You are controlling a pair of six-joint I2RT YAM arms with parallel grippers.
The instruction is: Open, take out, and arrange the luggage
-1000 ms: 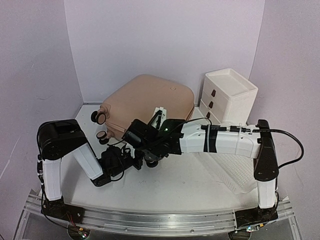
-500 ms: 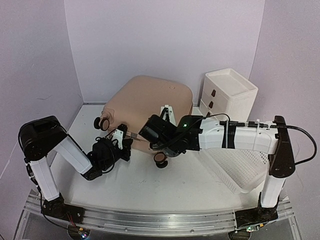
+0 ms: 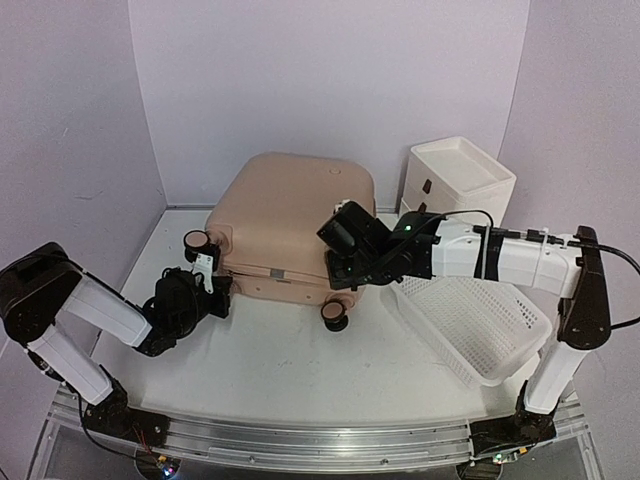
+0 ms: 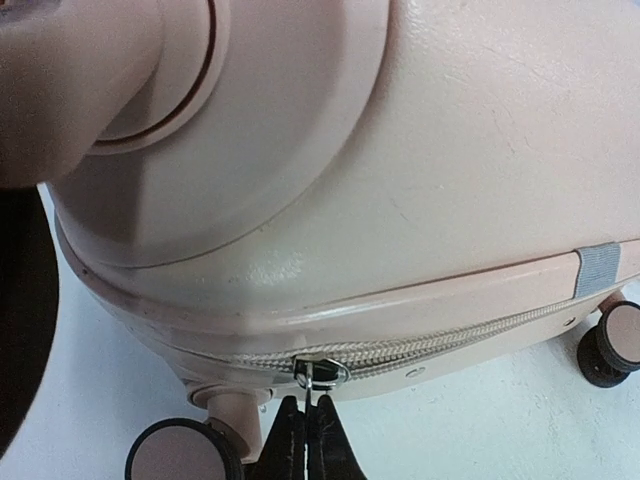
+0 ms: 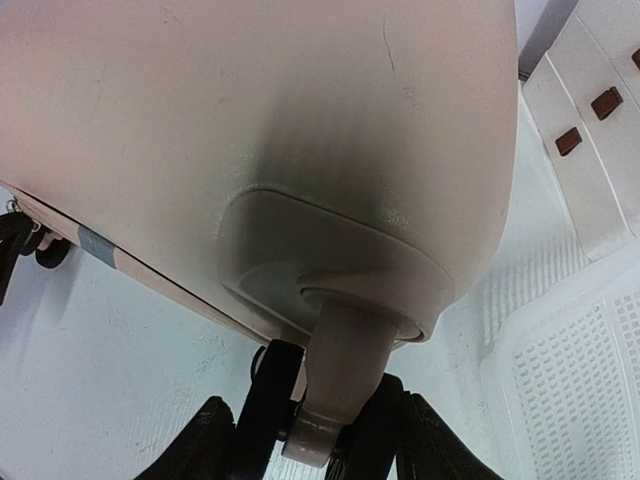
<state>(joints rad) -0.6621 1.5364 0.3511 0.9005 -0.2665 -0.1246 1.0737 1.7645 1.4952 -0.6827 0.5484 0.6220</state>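
The pale-pink luggage [image 3: 292,215] lies flat at the back middle of the table, its zip [image 4: 470,335] running along the near side. My left gripper [image 3: 211,283] [image 4: 306,432] is at the luggage's front left corner, shut on the metal zipper pull [image 4: 310,383], just right of a caster wheel [image 4: 182,456]. My right gripper [image 3: 345,272] [image 5: 325,450] is at the front right corner, shut on a caster wheel [image 5: 338,385] by its pink fork, one finger on each side. Another caster wheel [image 3: 334,316] rests on the table below it.
A white drawer unit with brown handles [image 3: 457,188] [image 5: 590,110] stands at the back right. A white perforated basket [image 3: 472,325] [image 5: 575,390] lies tilted at the right, close to the right arm. Lilac walls enclose the left, back and right.
The left gripper has swung left to the luggage's front left corner. The right gripper has moved right to the front right corner. The luggage has turned squarer to the front.
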